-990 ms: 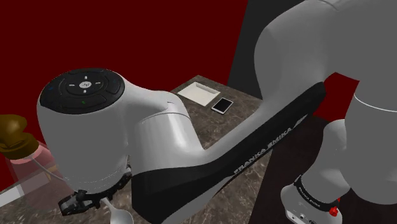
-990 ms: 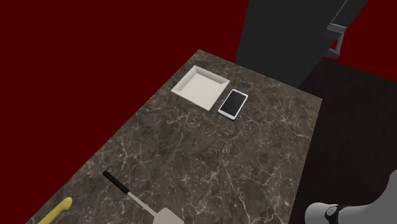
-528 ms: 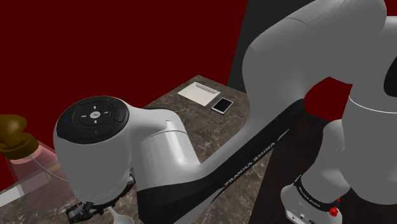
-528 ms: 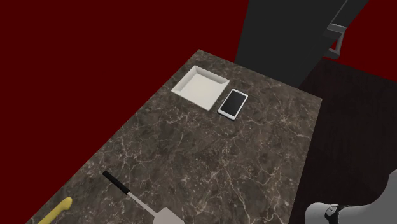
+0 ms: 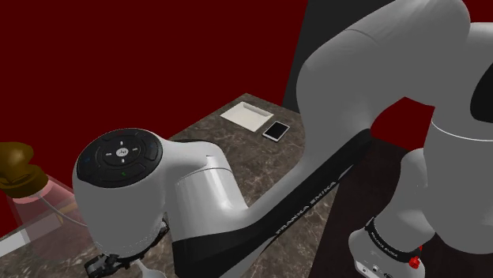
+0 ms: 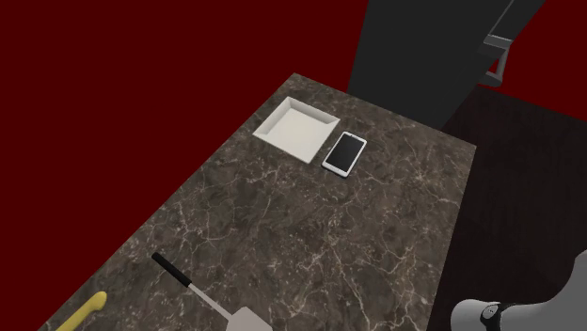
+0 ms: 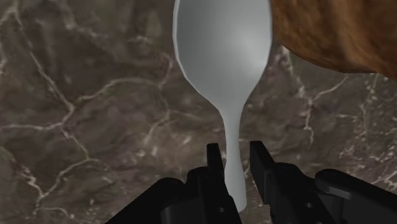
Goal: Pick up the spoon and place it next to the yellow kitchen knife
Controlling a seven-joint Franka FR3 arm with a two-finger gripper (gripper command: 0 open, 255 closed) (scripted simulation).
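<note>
Looking down the wrist cam, my claw (image 7: 234, 153) is open just a crack. Its fingers straddle the thin neck of the grey spoon (image 7: 222, 44) with a sliver of gap on one side, yet the spoon's gripped. Spoon's held over the dark veined table (image 7: 95, 114), bowl pointing away from the claw, right beside a brown lump (image 7: 331, 32).

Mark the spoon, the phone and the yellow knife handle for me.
spoon (image 7: 222, 44), wrist view, middle of its bowl.
phone (image 6: 345, 153), second exterior view, centre of its dark screen.
yellow knife handle (image 6: 87, 308), second exterior view, middle of the visible part.
</note>
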